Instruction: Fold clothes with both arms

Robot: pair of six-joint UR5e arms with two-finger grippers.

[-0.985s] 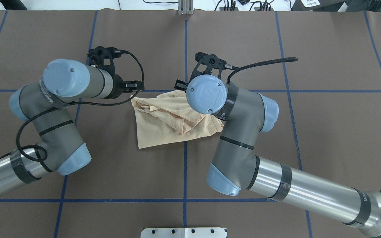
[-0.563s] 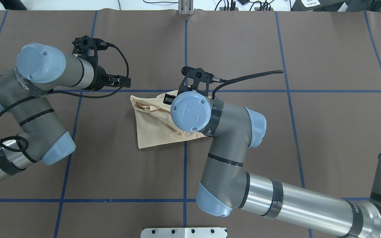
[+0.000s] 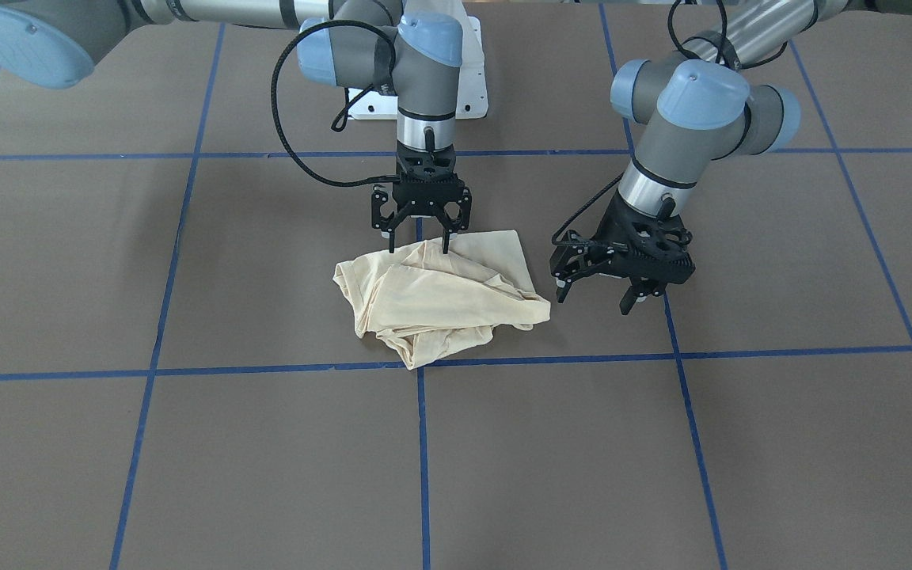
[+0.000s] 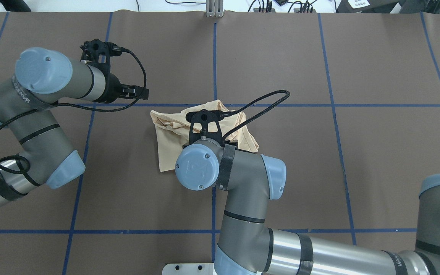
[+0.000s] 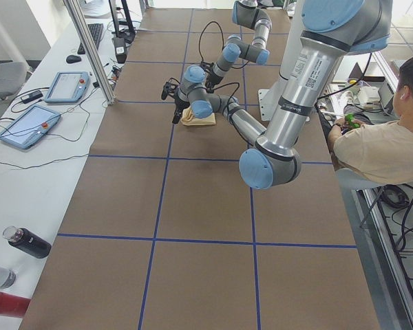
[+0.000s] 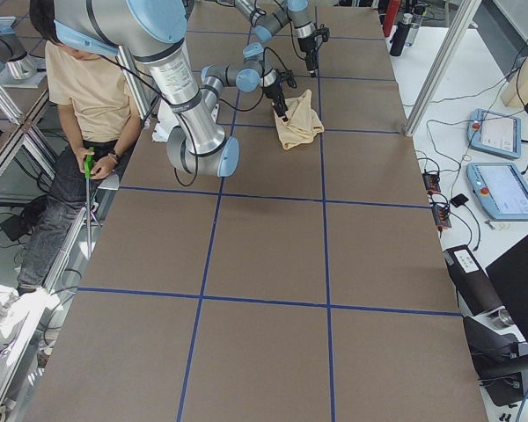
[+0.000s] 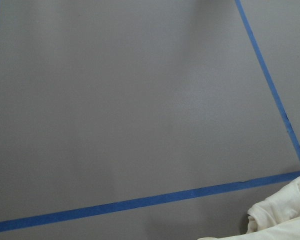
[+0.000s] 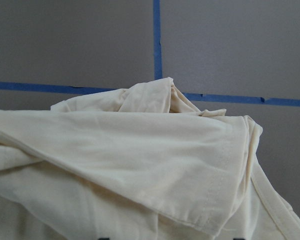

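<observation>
The clothes are one pale cream shirt [image 3: 440,297] lying crumpled and loosely folded on the brown table near the middle [image 4: 168,131]. My right gripper [image 3: 418,245] slants down at the shirt's edge nearest the robot. It is open, with its fingertips at the cloth and nothing pinched. In the overhead view my right wrist hides it. The lower part of the right wrist view is filled with folded cloth [image 8: 140,150]. My left gripper [image 3: 594,297] is open and empty, hovering beside the shirt, clear of it [image 4: 138,91]. A corner of the shirt [image 7: 285,215] shows in the left wrist view.
Blue tape lines [image 3: 424,443] divide the table into squares. A white base plate [image 3: 472,103] sits at the robot's edge. A seated person [image 5: 378,137] is beside the table. Tablets [image 5: 27,127] and bottles [image 5: 27,242] lie on a side bench.
My right arm has drawn back over the shirt from its far edge to the robot's side. My left gripper has moved left, away from the shirt's corner. The shirt lies much as before.
</observation>
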